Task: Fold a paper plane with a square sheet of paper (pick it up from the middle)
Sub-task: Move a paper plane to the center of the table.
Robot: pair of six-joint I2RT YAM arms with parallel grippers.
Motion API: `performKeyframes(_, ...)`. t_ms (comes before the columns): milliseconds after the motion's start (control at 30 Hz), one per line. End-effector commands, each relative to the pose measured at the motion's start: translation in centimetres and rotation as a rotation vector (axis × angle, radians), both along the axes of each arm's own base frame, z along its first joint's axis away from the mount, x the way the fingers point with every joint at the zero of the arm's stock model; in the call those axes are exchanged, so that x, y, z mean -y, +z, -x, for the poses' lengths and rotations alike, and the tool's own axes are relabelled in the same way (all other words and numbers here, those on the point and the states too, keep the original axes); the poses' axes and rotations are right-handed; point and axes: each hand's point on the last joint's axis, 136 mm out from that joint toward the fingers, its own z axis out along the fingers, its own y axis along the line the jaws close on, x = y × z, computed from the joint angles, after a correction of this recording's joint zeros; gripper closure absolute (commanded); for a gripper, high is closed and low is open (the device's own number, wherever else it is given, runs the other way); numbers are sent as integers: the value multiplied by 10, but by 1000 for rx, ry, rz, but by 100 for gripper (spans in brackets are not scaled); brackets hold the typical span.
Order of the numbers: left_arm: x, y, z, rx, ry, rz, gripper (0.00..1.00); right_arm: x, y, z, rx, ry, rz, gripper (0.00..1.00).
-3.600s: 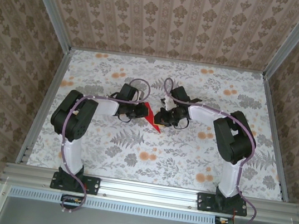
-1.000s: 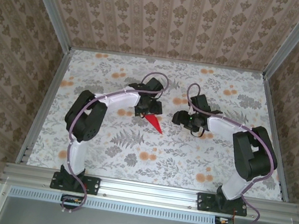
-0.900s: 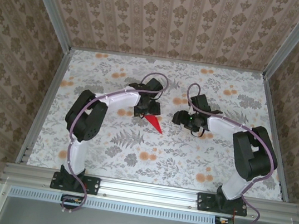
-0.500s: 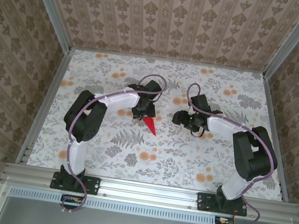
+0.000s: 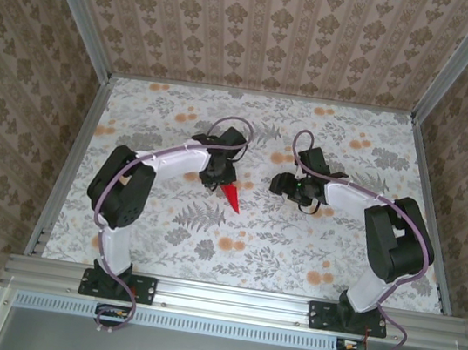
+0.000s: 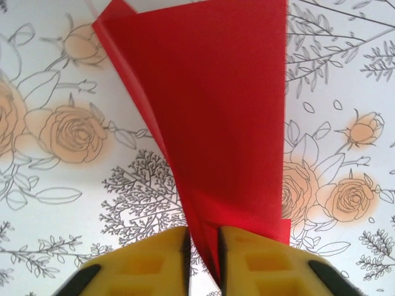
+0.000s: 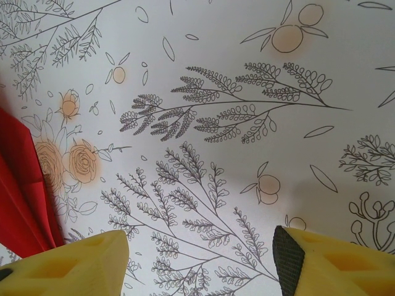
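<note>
Left gripper (image 6: 202, 242) closing on paper plane (image 6: 216, 111) at its centre fold. Right gripper (image 7: 200, 246) spread wide, empty. Probably light, flimsy; grip layered crease.

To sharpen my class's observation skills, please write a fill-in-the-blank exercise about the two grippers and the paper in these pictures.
1. The left gripper is closing on a folded sheet of ____ paper.
2. The right gripper holds nothing, and its jaws stand ____.
3. Both grippers' fingers are coloured ____.
Missing words: red; open; yellow.
</note>
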Motion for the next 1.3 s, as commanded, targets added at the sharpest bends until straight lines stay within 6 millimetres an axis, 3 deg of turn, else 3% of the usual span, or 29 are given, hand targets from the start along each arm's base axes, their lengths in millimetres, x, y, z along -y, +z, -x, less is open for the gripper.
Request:
performKeyframes(0, -9, 13, -2, 40, 26, 7, 93, -3, 10, -3, 18, -11, -34, 35)
performKeyframes(67, -6, 17, -4, 59, 9, 40, 100, -6, 17, -4, 32, -1, -52, 36)
performKeyframes(400, 56, 71, -6, 289, -269, 462, 100, -30, 67, 2, 178, 85, -197, 46)
performKeyframes(533, 75, 64, 1, 271, -327, 585, 100, -45, 74, 12, 204, 116, -208, 52)
performKeyframes(833, 88, 27, 7, 177, -335, 675, 100, -62, 58, 26, 173, 165, -140, 59)
performKeyframes(1067, 80, 4, 11, 133, -311, 664, 100, -62, 47, 17, 146, 166, -81, 59)
performKeyframes(1267, 77, -1, 13, 122, -305, 665, 100, -70, 40, 10, 119, 198, -74, 60)
